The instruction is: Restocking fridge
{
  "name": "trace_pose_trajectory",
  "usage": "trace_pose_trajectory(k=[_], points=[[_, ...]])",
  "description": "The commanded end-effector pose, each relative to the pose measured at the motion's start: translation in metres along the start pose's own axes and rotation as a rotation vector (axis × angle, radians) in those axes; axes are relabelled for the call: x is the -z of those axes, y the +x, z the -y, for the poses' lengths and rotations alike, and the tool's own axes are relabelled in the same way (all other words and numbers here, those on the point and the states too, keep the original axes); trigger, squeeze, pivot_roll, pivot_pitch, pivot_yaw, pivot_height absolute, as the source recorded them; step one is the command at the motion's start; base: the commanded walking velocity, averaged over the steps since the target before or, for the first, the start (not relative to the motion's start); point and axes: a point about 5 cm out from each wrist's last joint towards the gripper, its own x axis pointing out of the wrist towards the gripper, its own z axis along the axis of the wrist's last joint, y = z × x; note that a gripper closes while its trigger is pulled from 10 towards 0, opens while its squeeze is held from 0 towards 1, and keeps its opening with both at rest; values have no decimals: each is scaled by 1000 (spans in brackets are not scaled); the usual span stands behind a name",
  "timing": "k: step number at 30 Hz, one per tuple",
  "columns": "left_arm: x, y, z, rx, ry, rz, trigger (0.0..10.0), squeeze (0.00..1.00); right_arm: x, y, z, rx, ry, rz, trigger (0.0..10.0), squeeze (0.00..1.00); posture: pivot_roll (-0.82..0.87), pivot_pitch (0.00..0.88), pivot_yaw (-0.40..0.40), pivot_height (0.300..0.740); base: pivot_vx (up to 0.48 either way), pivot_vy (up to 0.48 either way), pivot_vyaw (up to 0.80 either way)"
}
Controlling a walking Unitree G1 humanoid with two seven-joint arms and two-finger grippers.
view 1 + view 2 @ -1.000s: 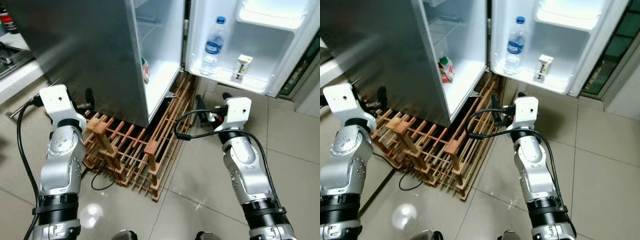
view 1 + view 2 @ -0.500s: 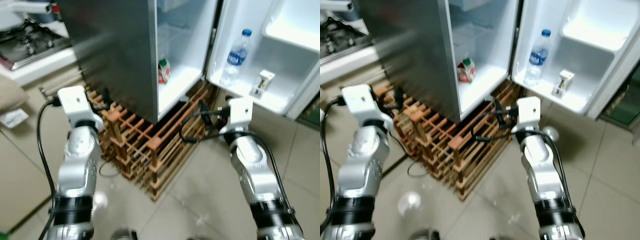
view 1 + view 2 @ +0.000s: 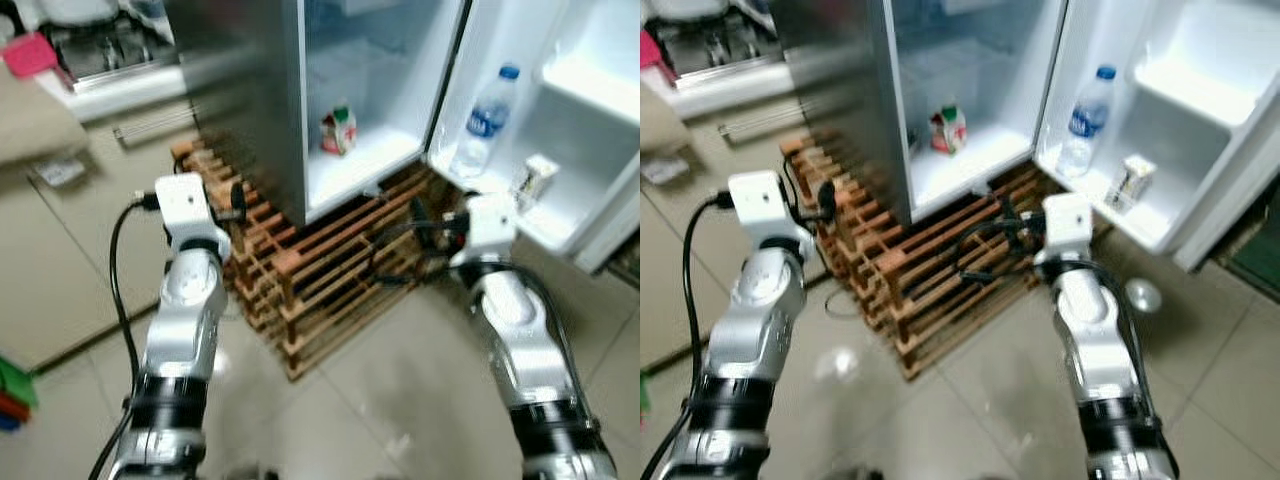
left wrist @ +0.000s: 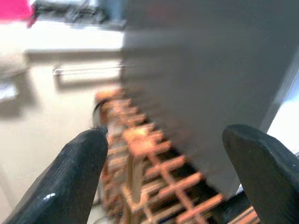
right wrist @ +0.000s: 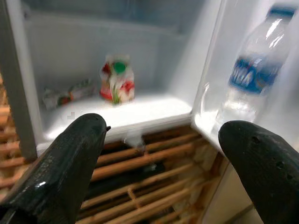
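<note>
**Both grippers empty in front of the open fridge**

The fridge (image 3: 250, 110) is standing open before the robot, its grey side wall facing the left arm and its door (image 3: 1200, 130) swung wide to the robot's right. It is sitting on a slatted wooden rack (image 3: 320, 280) that is spreading across the tiled floor (image 3: 970, 400) beneath it.

Both arms are reaching forward, low, over that rack. The left gripper (image 4: 168, 163) is hanging with its fingers spread wide and nothing between them, pointing at the fridge's outer wall. The right gripper (image 5: 163, 154) is likewise spread and empty, aiming into the lowest compartment.

On the door shelf a water bottle (image 3: 1085, 120) is standing upright — long axis vertical, blue cap up. Just beside it, further along the same shelf, a small carton (image 3: 1132, 180) is also standing on end. On the bottom shelf inside, a red-and-green carton (image 5: 117, 79) is standing upright with its cap on top, and a flat packet (image 5: 63, 95) is lying near it, long axis along the shelf.

With nothing in either gripper, the step in hand looks like fetching stock — the views are blurring, so steadying the body first would be wise.
</note>
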Motion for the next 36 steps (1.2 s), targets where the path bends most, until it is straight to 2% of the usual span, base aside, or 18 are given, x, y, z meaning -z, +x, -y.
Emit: trace_pose_trajectory(k=[1, 3, 5, 9, 12, 22, 26, 30, 32, 34, 36], points=[[6, 1, -4, -33, 5, -17, 10000, 0, 7, -3, 0, 16, 8, -26, 10000, 0, -170, 33, 32, 740, 0, 0, 0], [4, 1, -4, -30, 19, -6, 10000, 0, 6, -4, 0, 14, 10, -23, 10000, 0, -170, 33, 32, 740, 0, 0, 0], [-2, 2, -5, -55, -13, 32, 10000, 0, 7, -9, -2, 6, 2, -22, 10000, 0, -188, 32, 41, 740, 187, -148, 0], [4, 5, -4, -76, -20, -2, 10000, 0, 8, -10, -1, 13, -14, -26, 10000, 0, -209, 30, 44, 740, 381, -289, 0], [6, 7, 2, -67, -24, -6, 10000, 0, 6, -11, 5, 43, -27, -14, 10000, 0, -217, 27, 41, 740, 381, -287, 688], [6, 13, -1, -90, -31, -11, 10000, 0, 6, -12, 15, 64, -93, -21, 10000, 0, -214, 33, 50, 740, 384, -284, 571], [2, 14, -2, -107, -48, 12, 10000, 0, 10, -9, 31, 135, -102, -51, 10000, 0, -205, 35, 53, 740, 306, -133, 372], [0, 15, -7, -113, -46, 15, 10000, 0, 2, -5, 50, 166, -143, -28, 10000, 0, -194, 43, 59, 740, 0, 0, 0], [-2, 14, -11, -117, -43, 22, 10000, 0, -4, -2, 58, 144, -149, -22, 10000, 0, -184, 54, 65, 740, 0, 0, 0], [-3, 14, -13, -118, -39, 27, 10000, 0, -6, -1, 59, 116, -151, -21, 10000, 0, -177, 61, 70, 740, 0, 0, 0], [-7, 13, -20, -124, -15, 33, 10000, 0, -8, -2, 62, 45, -184, -42, 10000, 0, -157, 80, 86, 740, 0, 0, 0]])
